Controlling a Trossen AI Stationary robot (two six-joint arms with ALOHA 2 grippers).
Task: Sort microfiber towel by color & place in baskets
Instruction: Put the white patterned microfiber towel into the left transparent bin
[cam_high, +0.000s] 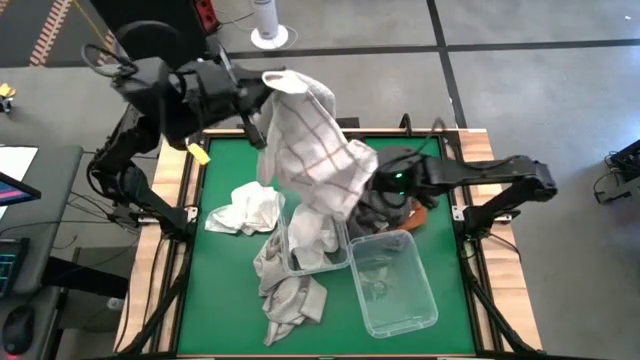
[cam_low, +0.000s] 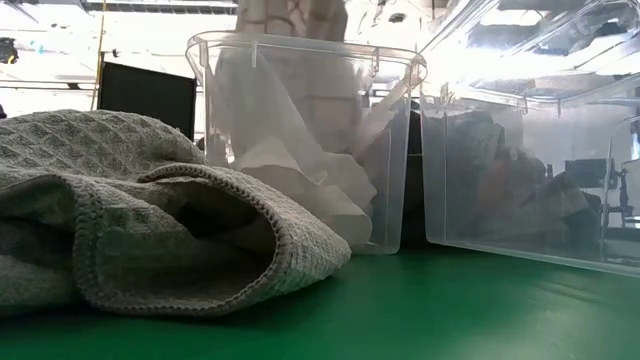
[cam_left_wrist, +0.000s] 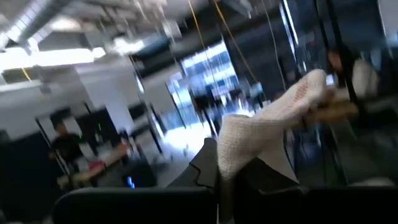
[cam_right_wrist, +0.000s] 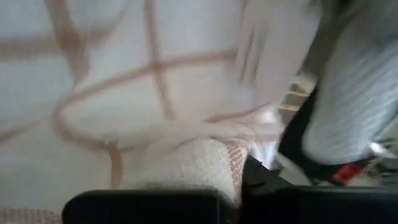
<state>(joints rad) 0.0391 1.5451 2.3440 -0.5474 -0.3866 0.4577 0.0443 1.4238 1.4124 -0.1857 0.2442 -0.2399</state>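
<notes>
Sorting partly done: left gripper (cam_high: 262, 88) and right gripper (cam_high: 372, 190) both clamp the white checked towel (cam_high: 305, 140) above the clear plastic baskets (cam_high: 420, 300); grey waffle towels (cam_high: 290, 290) remain.

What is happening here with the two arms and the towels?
Both arms hold one white towel with orange check lines in the air above the green table. The left gripper is shut on its top; the right gripper is shut on its lower edge. It hangs over the left basket, which already holds white cloth. Other towels lie on the table.
</notes>
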